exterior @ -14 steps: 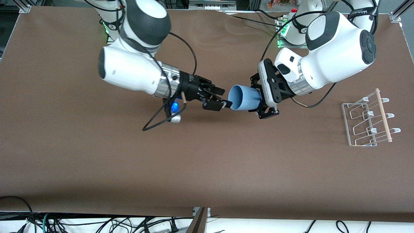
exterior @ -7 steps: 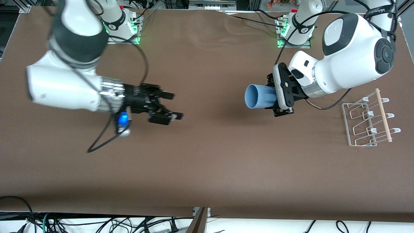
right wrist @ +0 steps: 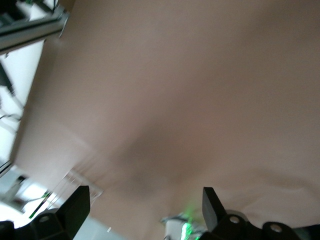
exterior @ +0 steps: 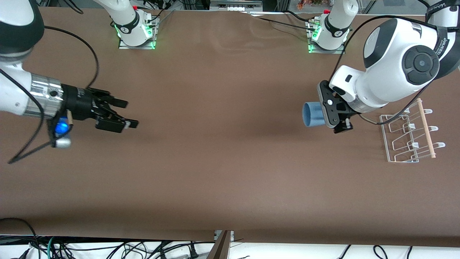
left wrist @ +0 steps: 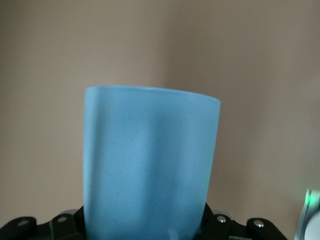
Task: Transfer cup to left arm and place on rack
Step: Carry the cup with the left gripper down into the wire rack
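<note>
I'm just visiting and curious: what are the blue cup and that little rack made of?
The cup, in the left gripper, looks like matte plastic: even blue, no shine. The rack looks like white-coated wire, thin bent rods, with one pale, probably wooden rod.

cup: light-blue plastic by the look of it, matt, smooth with a faint speckle up close
left gripper: black matt plastic-looking body clamped round the cup, small shiny screws showing in the left wrist view
left arm: glossy white shell, dark grey matt joint caps, a brushed metal-looking ring at the wrist
right gripper: matt black, fingers spread with nothing between them
right arm: glossy white shell with a shiny silver metal collar
rack: thin white-coated wire, smooth, with one pale bare wooden rod
table: brown matt covering, looks like cloth or paper, slightly rippled near the bases
</note>
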You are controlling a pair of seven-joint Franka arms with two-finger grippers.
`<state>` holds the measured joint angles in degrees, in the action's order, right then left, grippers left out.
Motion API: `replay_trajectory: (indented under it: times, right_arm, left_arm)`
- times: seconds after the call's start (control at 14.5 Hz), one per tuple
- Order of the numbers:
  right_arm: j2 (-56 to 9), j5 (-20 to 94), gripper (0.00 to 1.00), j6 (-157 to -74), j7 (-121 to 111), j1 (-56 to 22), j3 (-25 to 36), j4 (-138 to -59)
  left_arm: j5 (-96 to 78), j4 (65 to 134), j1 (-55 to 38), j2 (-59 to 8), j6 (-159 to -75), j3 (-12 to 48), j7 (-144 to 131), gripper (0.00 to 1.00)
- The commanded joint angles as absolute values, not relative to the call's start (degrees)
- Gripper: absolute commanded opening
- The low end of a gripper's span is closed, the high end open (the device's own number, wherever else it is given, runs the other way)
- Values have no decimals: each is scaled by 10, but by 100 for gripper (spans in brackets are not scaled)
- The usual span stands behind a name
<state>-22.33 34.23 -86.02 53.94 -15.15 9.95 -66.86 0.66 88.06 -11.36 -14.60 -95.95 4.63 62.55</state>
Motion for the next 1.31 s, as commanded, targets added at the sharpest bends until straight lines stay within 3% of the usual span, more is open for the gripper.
replay_trajectory:
  times: [0.0, 0.21, 0.35, 0.48, 0.62, 0.76, 0.9, 1.11, 1.24]
  right_arm:
    - [-191, 242, 99, -853, 513, -156, 111, -695]
    - [-191, 228, 99, -816, 412, -156, 150, -697]
    - [-137, 227, 99, -833, 335, -128, 149, -776]
    - [-75, 188, 99, -853, 248, -122, 147, -856]
    - [-27, 112, 99, -884, 178, -119, 121, -918]
    - [-12, 50, 99, -903, 123, -63, 56, -940]
    - [2, -15, 99, -930, 73, -24, 3, -972]
    - [14, -40, 99, -971, 5, -8, 1, -1005]
    - [12, -39, 99, -966, -24, -2, 1, -1000]
  left_arm:
    - [115, 875, -113, -141, -921, 47, 616, 12]
    - [258, 876, -112, -143, -870, 49, 617, 12]
    - [361, 883, -112, -153, -804, 52, 614, 10]
    - [425, 886, -98, -164, -795, 47, 615, 11]
    - [529, 894, -87, -197, -795, 48, 614, 12]
    - [649, 930, -84, -230, -795, 48, 613, 10]
    - [717, 954, -47, -247, -829, 49, 593, 9]
    - [777, 1002, 28, -243, -963, 49, 564, 9]
    - [791, 1041, 27, -238, -963, 53, 528, 9]
